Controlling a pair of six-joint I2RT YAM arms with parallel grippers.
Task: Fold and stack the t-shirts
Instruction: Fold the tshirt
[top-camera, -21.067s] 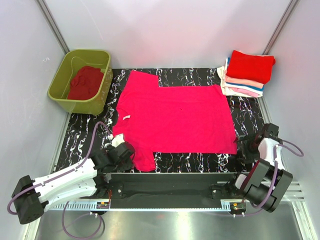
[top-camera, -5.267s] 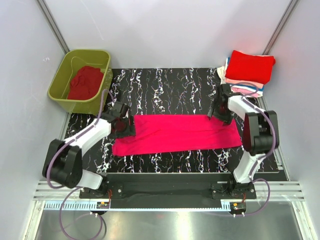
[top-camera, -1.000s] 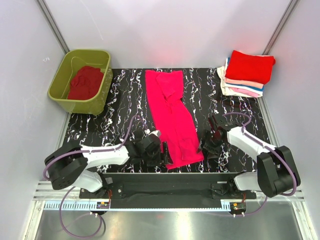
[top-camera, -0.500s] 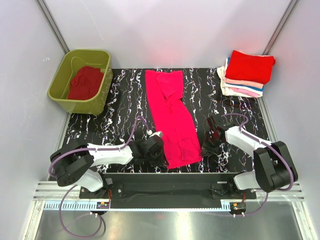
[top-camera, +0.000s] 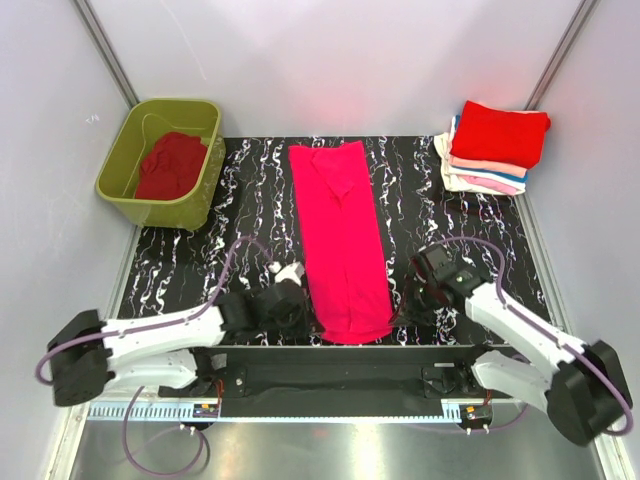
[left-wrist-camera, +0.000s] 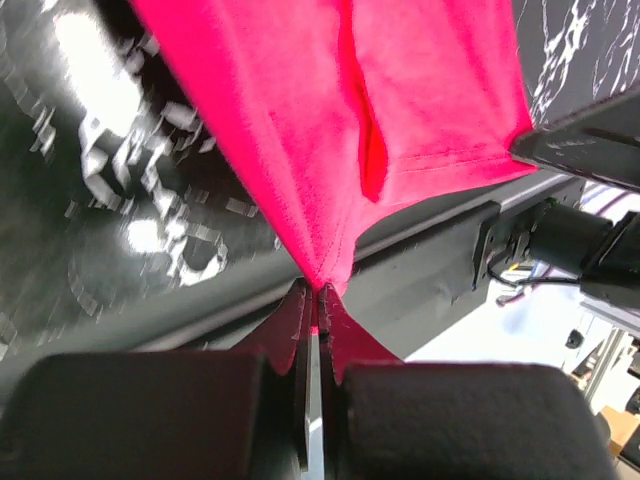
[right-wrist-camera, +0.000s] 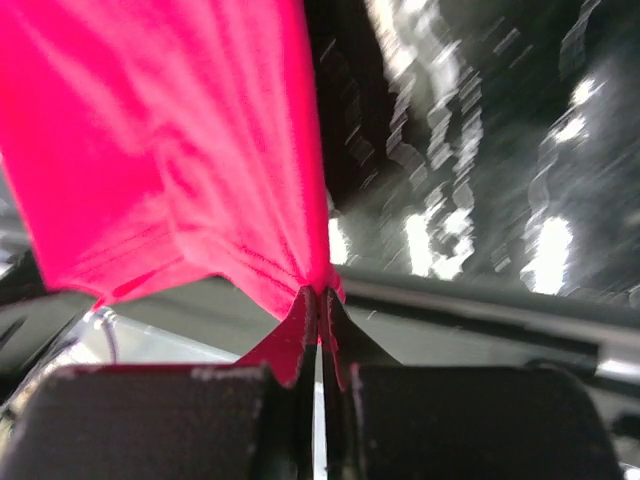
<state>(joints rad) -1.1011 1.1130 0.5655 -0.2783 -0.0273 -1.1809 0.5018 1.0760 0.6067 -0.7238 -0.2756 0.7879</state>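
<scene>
A magenta-pink t-shirt (top-camera: 345, 240), folded into a long narrow strip, lies down the middle of the black marbled table, its near end at the front edge. My left gripper (top-camera: 312, 315) is shut on that end's left corner; the left wrist view has the cloth (left-wrist-camera: 420, 100) pinched at the fingertips of the gripper (left-wrist-camera: 318, 297). Shut on the right corner is my right gripper (top-camera: 398, 308), and the right wrist view shows the gripper (right-wrist-camera: 318, 296) nipping the hem of the shirt (right-wrist-camera: 170, 150). Folded t-shirts (top-camera: 492, 145) are stacked at the back right, a red one on top.
An olive-green tub (top-camera: 160, 212) stands at the back left with a crumpled red shirt (top-camera: 170, 165) in it. The table's dark front rail (top-camera: 340, 362) runs just below the held end. Grey walls close in both sides.
Both grippers have gone from open beside the strip's near end to shut on its corners. The slanted strip now lies straighter, and both arms have swung back toward the front edge.
</scene>
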